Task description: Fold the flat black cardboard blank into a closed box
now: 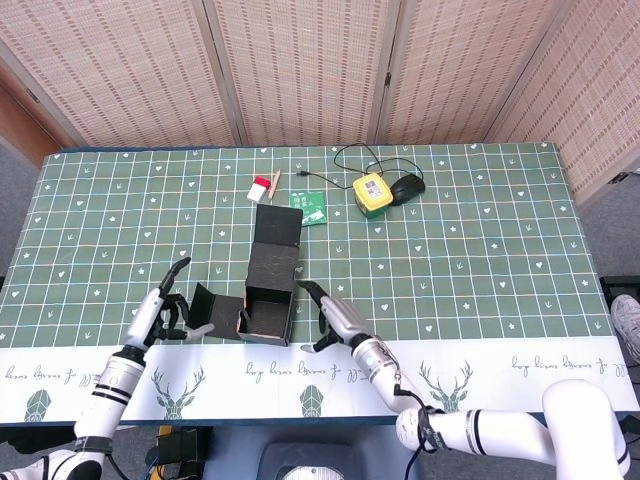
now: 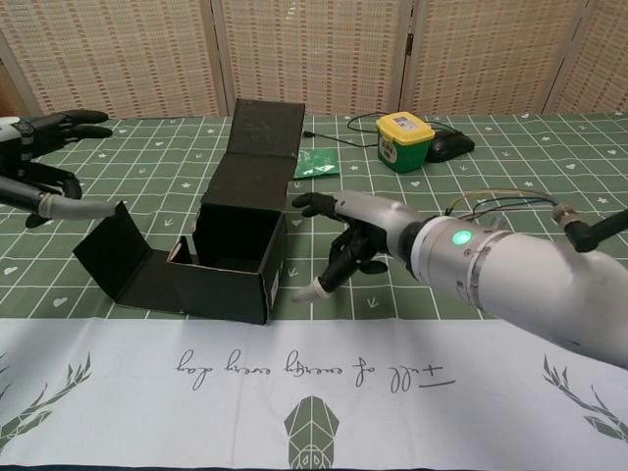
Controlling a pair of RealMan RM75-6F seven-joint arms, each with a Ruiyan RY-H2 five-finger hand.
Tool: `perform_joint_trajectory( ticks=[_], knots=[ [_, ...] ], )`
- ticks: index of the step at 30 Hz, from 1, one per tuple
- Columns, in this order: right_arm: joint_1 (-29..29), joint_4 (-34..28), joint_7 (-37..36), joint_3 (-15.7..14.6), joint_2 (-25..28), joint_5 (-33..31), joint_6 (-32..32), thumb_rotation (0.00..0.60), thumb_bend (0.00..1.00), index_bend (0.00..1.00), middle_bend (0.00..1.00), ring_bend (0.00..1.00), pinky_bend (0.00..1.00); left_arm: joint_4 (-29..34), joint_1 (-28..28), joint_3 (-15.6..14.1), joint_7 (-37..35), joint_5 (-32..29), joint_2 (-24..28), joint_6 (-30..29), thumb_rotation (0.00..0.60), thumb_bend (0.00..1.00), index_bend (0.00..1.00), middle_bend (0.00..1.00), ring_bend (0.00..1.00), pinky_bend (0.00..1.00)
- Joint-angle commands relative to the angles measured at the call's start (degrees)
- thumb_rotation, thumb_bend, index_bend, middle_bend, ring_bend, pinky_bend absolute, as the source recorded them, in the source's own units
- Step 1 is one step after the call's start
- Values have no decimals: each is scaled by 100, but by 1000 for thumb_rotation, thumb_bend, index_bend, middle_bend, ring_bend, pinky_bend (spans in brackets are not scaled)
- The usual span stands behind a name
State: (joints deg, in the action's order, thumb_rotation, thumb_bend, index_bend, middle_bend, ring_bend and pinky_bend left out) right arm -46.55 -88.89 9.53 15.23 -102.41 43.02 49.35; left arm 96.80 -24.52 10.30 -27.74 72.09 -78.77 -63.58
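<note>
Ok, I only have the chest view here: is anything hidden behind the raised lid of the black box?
Observer: Yes. The head view shows a small red and white item lying behind the black box, with a thin stick beside it.
Operator: And the left hand? My frame cuts it off.
Observer: From above the left hand shows whole, fingers apart and holding nothing, just left of the box's open side flap.
</note>
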Motion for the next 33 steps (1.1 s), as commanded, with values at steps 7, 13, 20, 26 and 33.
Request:
perform_joint_trajectory(
  ticks=[7,13,20,26,33],
  knots=[
    [72,579,-451,-7,-627,382,25,600,93,0,0,621,916,2,34,7,-162,130,63,17,600,42,0,55,626,792],
    [-25,1117,-532,109,-1141,494,71,600,101,0,2,620,916,9,71,18,-236,186,128,-20,600,42,0,55,626,792],
    [-69,1798,-690,294,-1710,858,405,600,224,9,121,628,917,-12,148,20,-427,286,181,-119,600,42,0,55,626,792],
    [-36,2230,-958,382,-1985,1221,553,600,289,216,293,691,958,-117,190,22,-509,366,204,-200,600,42,0,55,626,792],
    [339,1746,-1406,388,-1677,1518,711,600,320,365,382,722,965,-379,249,45,-485,530,166,-457,600,42,0,55,626,792]
  ],
)
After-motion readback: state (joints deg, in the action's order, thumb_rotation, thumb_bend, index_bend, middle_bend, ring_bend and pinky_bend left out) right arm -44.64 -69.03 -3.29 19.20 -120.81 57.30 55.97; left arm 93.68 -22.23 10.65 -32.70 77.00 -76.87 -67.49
